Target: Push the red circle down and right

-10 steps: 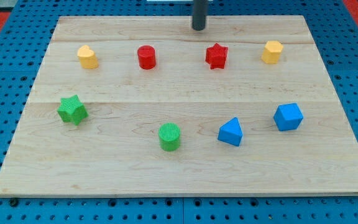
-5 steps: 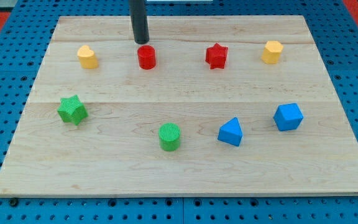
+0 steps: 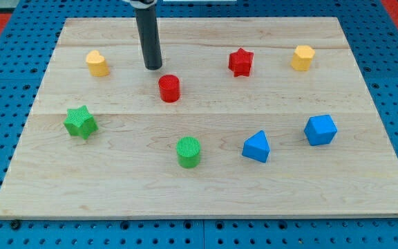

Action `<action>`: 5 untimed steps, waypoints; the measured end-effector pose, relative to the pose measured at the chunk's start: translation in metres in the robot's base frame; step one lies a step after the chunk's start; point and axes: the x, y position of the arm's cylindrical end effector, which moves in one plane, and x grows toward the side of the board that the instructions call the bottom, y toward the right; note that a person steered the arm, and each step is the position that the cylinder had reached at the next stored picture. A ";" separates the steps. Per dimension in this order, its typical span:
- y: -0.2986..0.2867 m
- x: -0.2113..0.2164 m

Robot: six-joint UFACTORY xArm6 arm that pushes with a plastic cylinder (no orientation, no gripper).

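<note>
The red circle (image 3: 169, 88) sits on the wooden board (image 3: 206, 187), in its upper middle-left part. My tip (image 3: 153, 67) is just above and to the left of the red circle, a short gap away from it. The dark rod rises from the tip to the view's top edge.
A yellow heart-like block (image 3: 97, 63) is at the upper left, a red star (image 3: 240, 61) at the upper middle-right, a yellow hexagon-like block (image 3: 302, 57) at the upper right. A green star (image 3: 80, 122), green circle (image 3: 188, 151), blue triangle (image 3: 257, 146) and blue cube lie lower.
My tip moved from the top middle to the left, then down behind the red circle. The red circle has slid down and slightly right.
</note>
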 end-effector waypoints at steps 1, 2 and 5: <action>0.000 0.024; 0.001 0.026; 0.047 0.051</action>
